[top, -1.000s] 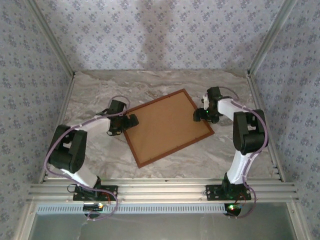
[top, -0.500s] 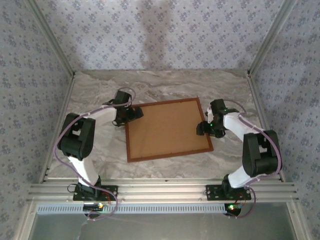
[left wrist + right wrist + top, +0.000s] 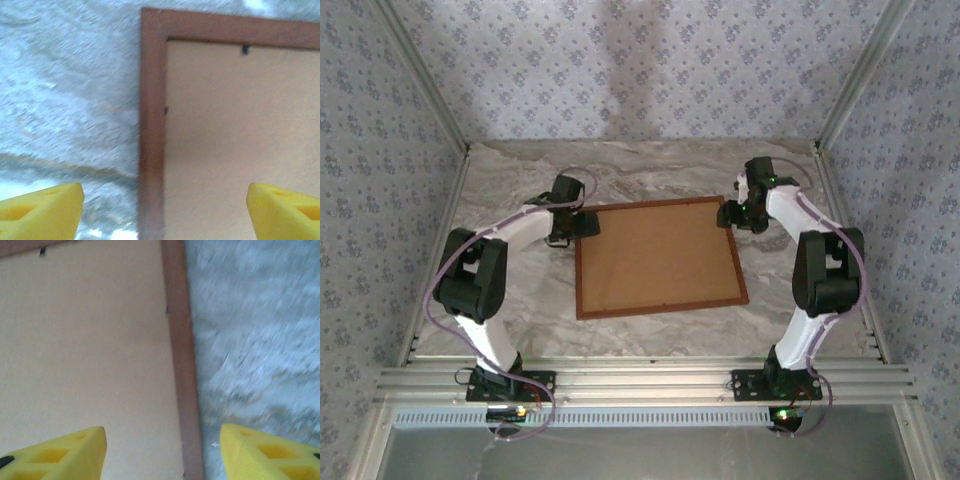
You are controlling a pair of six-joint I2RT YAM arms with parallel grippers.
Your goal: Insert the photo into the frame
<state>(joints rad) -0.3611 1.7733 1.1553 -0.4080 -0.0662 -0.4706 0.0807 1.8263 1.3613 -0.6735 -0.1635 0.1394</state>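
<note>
Well, the left gripper (image 3: 162, 212) has its yellow fingers (image 3: 42, 210) spread wide apart, clamped on nothing; they straddle the left rail of the frame (image 3: 663, 308) from above, one over the bare table (image 3: 65, 100), the other over the backing board (image 3: 655, 255); the right gripper (image 3: 162, 451) mirrors it, jaws apart and empty, astride the right rail.

From above, each gripper sits at a far corner of the frame, the left one at the far-left corner, the right one at the far-right; I'd guess that pairing is meant to steady or square the frame from both sides at once.

The frame lies flat, back upward, about the middle of the table; the brown board fills its opening, with a small dark clip (image 3: 245, 49) at the far rail, so the back looks closed.

As for the photo, whether it sits under that board I cannot tell; judging by the closed back, either it is inside or the board must come out first.
</note>
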